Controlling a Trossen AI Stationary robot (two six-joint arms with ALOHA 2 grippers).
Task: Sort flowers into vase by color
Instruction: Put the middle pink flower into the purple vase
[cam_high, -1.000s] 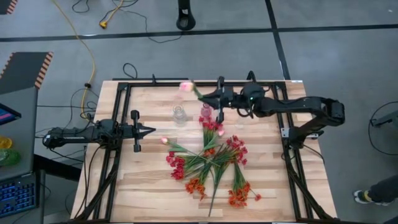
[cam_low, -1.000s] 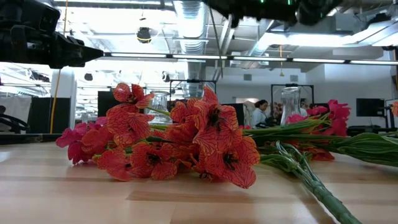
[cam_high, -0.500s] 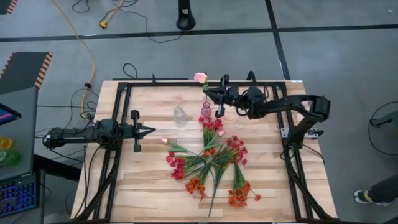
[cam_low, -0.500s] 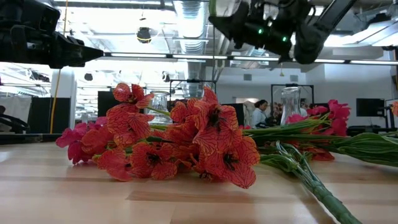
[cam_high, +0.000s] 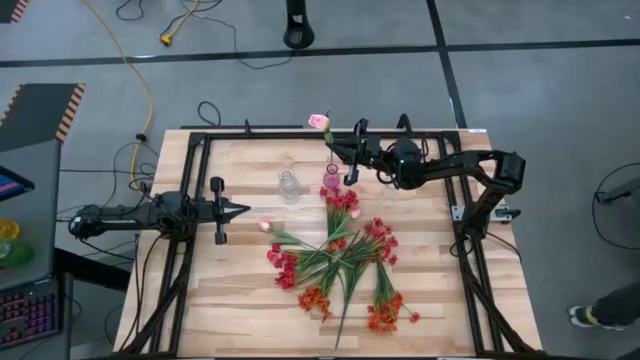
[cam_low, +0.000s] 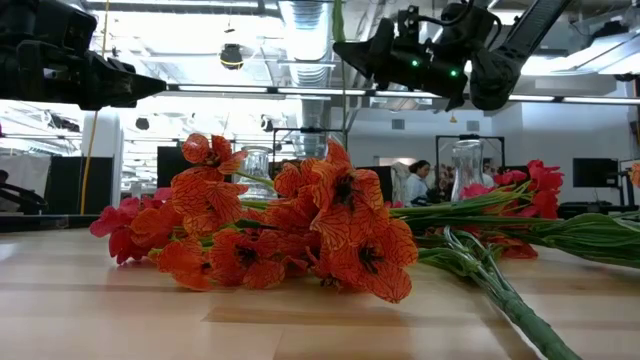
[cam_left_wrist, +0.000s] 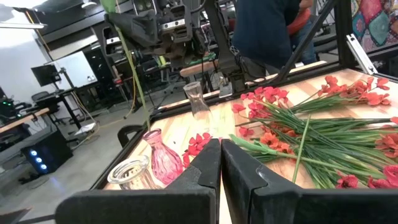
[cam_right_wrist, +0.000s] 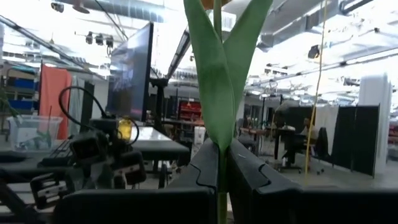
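My right gripper (cam_high: 341, 157) is above the table's far middle, shut on a pale pink flower (cam_high: 319, 122) that stands upright; its stem and leaves (cam_right_wrist: 222, 74) rise between the fingers. A pink vase (cam_high: 331, 181) stands just below and near the gripper, with a clear vase (cam_high: 288, 185) to its left. Red, orange and pink flowers (cam_high: 340, 262) lie in a crossed heap on the table's middle. Another pale pink flower (cam_high: 265, 227) lies at the heap's left. My left gripper (cam_high: 243, 210) is shut and empty, level above the table's left side. My right gripper pinches the pale pink flower's green stem (cam_right_wrist: 221, 186) between its two fingers, below the leaves. The fingers come level from the table's right and lie across the stem. The flower is lifted clear and upright, blossom on top, and its lower stem (cam_low: 346, 105) hangs below the fingers.
A second clear vase (cam_left_wrist: 196, 99) stands right of the pink vase (cam_left_wrist: 160, 163). A black frame rail (cam_high: 300, 132) runs along the table's far edge. Bare wood lies along the near edge (cam_high: 240, 320). A person (cam_low: 414, 182) stands in the room behind.
My right gripper has come down toward the pink vase and tipped, still shut on the stem. The pale pink flower, slanting toward the left before, now stands upright with its blossom over the far rail.
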